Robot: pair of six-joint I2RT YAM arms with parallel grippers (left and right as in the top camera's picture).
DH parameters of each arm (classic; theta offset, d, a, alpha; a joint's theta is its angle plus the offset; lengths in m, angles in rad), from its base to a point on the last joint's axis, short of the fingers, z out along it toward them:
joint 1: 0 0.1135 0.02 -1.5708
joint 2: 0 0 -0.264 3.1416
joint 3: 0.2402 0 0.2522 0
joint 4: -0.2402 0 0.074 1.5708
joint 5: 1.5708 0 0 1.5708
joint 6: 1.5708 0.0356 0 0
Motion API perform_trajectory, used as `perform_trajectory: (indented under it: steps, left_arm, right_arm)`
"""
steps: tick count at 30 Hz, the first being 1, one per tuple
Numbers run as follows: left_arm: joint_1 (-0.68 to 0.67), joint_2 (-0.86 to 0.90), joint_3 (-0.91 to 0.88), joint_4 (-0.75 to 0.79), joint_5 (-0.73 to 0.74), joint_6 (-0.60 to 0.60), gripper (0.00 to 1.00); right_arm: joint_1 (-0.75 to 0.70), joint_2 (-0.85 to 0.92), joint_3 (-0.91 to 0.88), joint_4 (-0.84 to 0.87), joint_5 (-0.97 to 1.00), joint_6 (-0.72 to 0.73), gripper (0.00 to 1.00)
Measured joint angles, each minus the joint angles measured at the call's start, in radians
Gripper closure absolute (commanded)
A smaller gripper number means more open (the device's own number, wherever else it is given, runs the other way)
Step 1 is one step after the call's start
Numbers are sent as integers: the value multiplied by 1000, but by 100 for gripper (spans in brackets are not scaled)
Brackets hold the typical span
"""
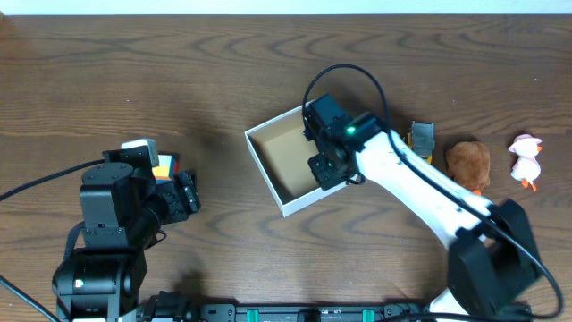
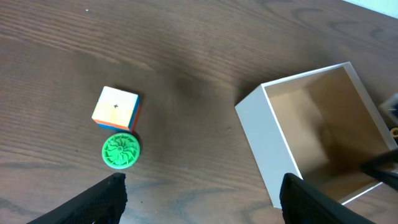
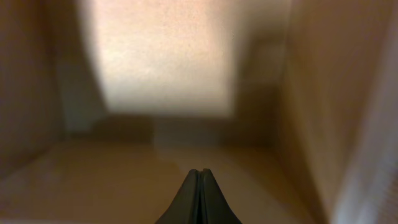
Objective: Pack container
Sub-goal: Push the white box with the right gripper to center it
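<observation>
Reaching with the right gripper point(image 3: 199, 186) into the container point(image 1: 279, 156), at the centre of the overhead frame, fingers pressed shut over its tan floor. Held the left gripper point(image 2: 203, 185) wide open and empty at lower left, near a multicoloured cube point(image 2: 115, 107) and green disc point(image 2: 121, 150).

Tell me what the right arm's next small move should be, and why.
Probably lift the right gripper straight up out of the cardboard box. It is shut on nothing, and the box floor in view looks bare. The brown plush toy and the pink duck lie outside on the table, waiting to be fetched.
</observation>
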Motion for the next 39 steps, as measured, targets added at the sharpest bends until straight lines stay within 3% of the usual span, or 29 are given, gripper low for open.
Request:
perform_trajectory:
  steps: [8, 20, 28, 39]
  left_arm:
    - [0, 0, 0, 0, 0, 0, 21]
    - [0, 0, 0, -2, 0, 0, 21]
    - [0, 0, 0, -3, 0, 0, 21]
    - [0, 0, 0, -4, 0, 0, 21]
  right_arm:
    - [-17, -117, 0, -98, -54, 8, 99]
    - [-38, -114, 0, 42, 50, -2, 99]
    - [-100, -42, 0, -18, 61, 3, 99]
    - [-100, -30, 0, -226, 21, 3, 99]
